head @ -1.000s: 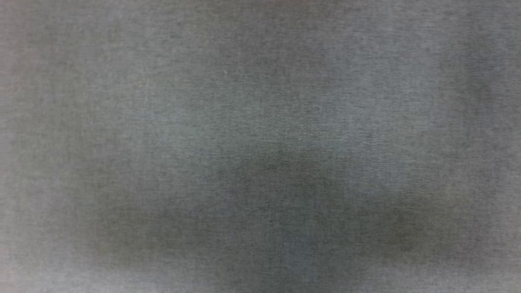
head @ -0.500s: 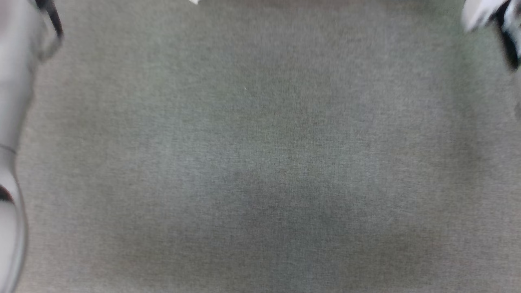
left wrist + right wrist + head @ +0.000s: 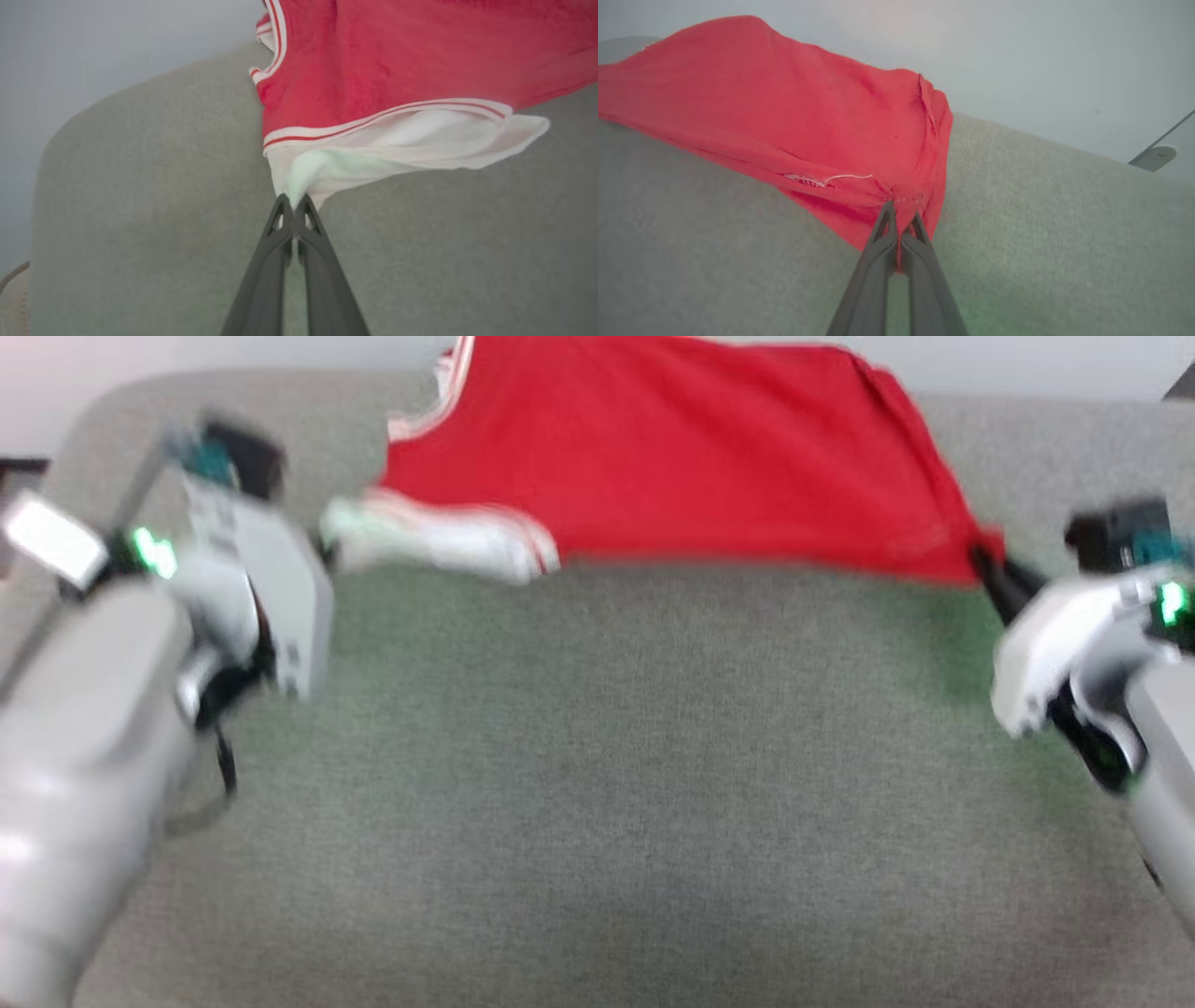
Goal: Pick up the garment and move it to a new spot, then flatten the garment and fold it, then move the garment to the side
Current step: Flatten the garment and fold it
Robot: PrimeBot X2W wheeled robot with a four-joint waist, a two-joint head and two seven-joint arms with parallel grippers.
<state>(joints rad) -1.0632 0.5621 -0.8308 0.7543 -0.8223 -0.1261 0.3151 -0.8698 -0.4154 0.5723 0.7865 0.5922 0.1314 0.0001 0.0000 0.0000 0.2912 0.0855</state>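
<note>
Head view, and blurred with motion: the garment [image 3: 672, 457] is spread across the far part of a grey cloth-covered surface [image 3: 597, 784], its near edge pulled into a fairly straight line between the two arms. The left gripper [image 3: 322, 546] sits at the left end of that line, against a white sleeve [image 3: 439, 541] edged with red-and-white striped trim. The right gripper [image 3: 988, 567] is at the right end, its dark fingers meeting a red corner of the cloth. A small green light glows on each pale wrist. From the left wrist, the two long fingers are pressed together with only a sliver between them, and a pinch of the white sleeve fabric is caught at their tips. The sleeve fans out from there to the right, and the red body rises above it past the striped band. From the right wrist, the fingers are likewise drawn in tight on a bunched red corner where a seam and a bit of white stitching run. The red cloth swells up and away to the left, its top showing against a pale wall behind. The cloth looks lifted clear of the surface near both grips. Whether its far part touches the surface I cannot tell. No lettering can be made out on the side facing me.
</note>
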